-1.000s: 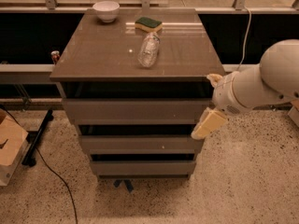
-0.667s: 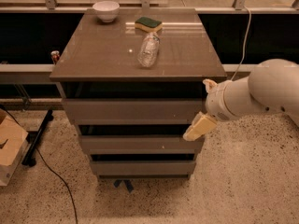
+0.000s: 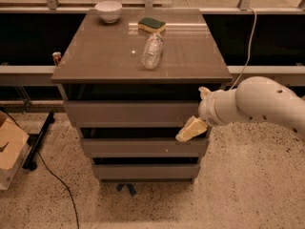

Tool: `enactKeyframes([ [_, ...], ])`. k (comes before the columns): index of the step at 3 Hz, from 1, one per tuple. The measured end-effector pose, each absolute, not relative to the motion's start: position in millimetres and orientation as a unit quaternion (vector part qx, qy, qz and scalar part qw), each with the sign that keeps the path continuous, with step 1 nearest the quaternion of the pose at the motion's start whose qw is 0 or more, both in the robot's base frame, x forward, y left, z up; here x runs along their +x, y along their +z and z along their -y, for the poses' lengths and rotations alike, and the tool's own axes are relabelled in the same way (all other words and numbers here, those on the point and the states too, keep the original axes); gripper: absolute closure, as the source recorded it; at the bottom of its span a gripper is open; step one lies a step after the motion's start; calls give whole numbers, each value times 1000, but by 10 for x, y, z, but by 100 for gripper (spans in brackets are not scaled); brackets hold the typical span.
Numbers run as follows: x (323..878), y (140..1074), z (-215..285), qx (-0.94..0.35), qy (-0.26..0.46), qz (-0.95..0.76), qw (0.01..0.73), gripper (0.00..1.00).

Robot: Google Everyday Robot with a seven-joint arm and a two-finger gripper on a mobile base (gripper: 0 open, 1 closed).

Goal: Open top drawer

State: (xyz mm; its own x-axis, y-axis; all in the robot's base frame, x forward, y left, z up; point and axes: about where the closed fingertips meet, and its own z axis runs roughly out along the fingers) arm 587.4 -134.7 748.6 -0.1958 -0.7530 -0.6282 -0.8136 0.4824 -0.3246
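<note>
The top drawer (image 3: 136, 113) is the widest grey-brown front, just under the cabinet's top, and it looks closed, with a dark gap above it. My gripper (image 3: 191, 129) is at the drawer's lower right corner, in front of the gap between the top drawer and the middle drawer (image 3: 143, 147). Two pale fingers show, one pointing down and to the left. The white arm (image 3: 257, 104) reaches in from the right.
On the cabinet top (image 3: 95, 56) lie a clear plastic bottle (image 3: 151, 51), a green-and-yellow sponge (image 3: 151, 25) and a white bowl (image 3: 108, 11). The smallest drawer (image 3: 143, 171) is at the bottom. A cardboard box (image 3: 12, 149) and a black cable (image 3: 57, 180) are on the floor at the left.
The arm has moved left toward the cabinet. The gripper now sits at the right end of the top drawer's lower edge. The drawers have not moved.
</note>
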Motion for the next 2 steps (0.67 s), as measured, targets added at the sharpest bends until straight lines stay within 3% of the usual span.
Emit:
enactKeyframes([
  [2, 6292, 7111, 1185, -501, 65, -776, 378, 0],
])
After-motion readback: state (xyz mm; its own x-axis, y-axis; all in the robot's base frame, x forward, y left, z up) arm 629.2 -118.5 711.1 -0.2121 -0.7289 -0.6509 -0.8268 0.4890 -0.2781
